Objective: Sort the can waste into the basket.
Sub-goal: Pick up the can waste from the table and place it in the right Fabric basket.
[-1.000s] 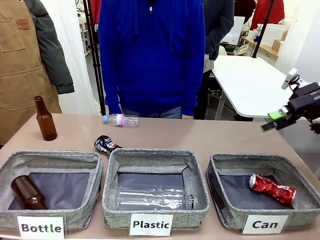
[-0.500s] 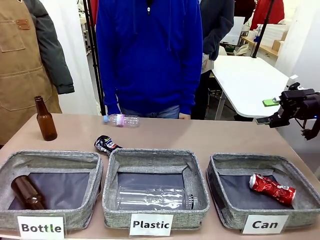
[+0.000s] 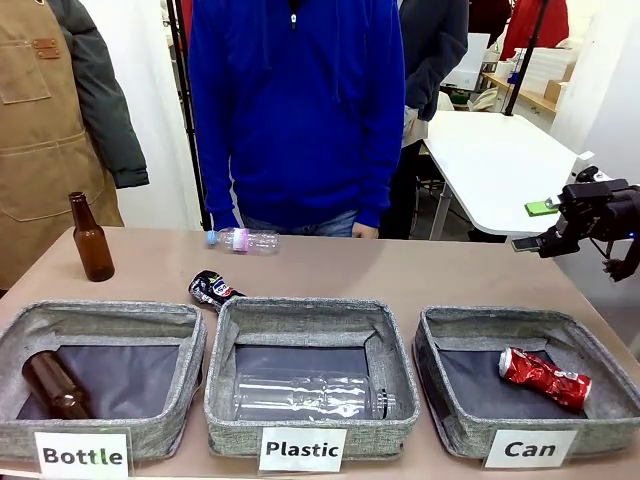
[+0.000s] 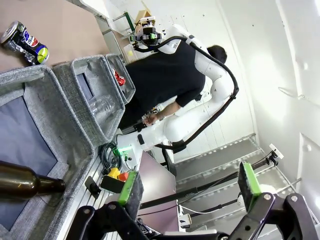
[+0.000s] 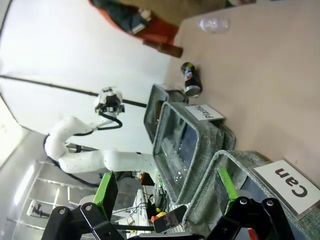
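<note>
Finding one: the black can [image 3: 213,289] is not yet sorted. It lies on its side on the desk [image 3: 330,265], just behind the gap between the Bottle basket [image 3: 100,312] and the Plastic basket [image 3: 300,305], on my left half. Its long axis runs roughly across the desk, slightly skewed. It is crushed and dented, with green, red and blue print.

Finding two: my right fingers [image 3: 533,225] hang spread and empty, raised near the desk's far right corner and well apart from that can. The Can basket [image 3: 497,317] lies below them, nearer my side. My left fingers [image 4: 190,182] are likewise spread and empty. In their wrist view the can lies far off, beyond the Bottle basket's wall.

Finding three: the red can [image 3: 545,378], crumpled, rests inside the Can basket toward its right side.

Judgement: the left arm looks the nearer to the black can. A grasp should close across the can's short width, then carry it over to the Can basket.
</note>
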You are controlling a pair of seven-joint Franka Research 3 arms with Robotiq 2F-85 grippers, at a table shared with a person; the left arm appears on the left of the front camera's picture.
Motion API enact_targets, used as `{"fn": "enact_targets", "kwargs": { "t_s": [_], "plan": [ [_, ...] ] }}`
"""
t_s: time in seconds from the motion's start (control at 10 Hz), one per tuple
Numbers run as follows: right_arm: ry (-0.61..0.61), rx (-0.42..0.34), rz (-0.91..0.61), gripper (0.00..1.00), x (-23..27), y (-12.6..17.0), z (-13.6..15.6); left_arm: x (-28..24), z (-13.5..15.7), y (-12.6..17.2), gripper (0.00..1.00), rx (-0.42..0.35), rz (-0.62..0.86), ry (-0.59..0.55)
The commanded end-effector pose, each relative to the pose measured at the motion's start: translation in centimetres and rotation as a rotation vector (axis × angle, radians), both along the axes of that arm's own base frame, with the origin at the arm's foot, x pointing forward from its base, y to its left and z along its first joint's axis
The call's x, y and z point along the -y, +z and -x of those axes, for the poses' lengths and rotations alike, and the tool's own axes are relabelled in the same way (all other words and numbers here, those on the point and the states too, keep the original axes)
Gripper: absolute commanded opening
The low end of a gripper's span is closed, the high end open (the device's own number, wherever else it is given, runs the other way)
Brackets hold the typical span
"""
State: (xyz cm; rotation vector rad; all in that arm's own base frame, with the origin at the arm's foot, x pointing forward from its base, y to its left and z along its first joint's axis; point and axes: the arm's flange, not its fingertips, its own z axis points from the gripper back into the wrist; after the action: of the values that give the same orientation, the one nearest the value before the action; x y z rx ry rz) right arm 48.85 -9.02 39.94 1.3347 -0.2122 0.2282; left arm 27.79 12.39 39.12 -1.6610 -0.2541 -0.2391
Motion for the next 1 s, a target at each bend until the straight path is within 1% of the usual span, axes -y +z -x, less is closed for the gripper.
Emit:
{"fn": "enact_targets", "kwargs": {
  "t_s": [0.0, 0.7, 0.8, 0.9],
  "plan": [
    [0.008, 0.003, 0.005, 1.0, 0.0, 0.4, 0.4, -0.2, 0.3, 0.3, 1.0, -0.007, 0.007, -0.01],
    [0.008, 0.003, 0.005, 1.0, 0.0, 0.4, 0.4, 0.0, 0.0, 0.0, 1.0, 0.0, 0.0, 0.0],
    [0.008, 0.003, 0.005, 1.0, 0.0, 0.4, 0.4, 1.9, -1.1, 1.6, 1.0, -0.011, -0.165, 0.025],
    [0.008, 0.003, 0.005, 1.0, 0.0, 0.4, 0.4, 4.2, -2.9, 3.1, 1.0, -0.017, -0.257, -0.047]
  ]
}}
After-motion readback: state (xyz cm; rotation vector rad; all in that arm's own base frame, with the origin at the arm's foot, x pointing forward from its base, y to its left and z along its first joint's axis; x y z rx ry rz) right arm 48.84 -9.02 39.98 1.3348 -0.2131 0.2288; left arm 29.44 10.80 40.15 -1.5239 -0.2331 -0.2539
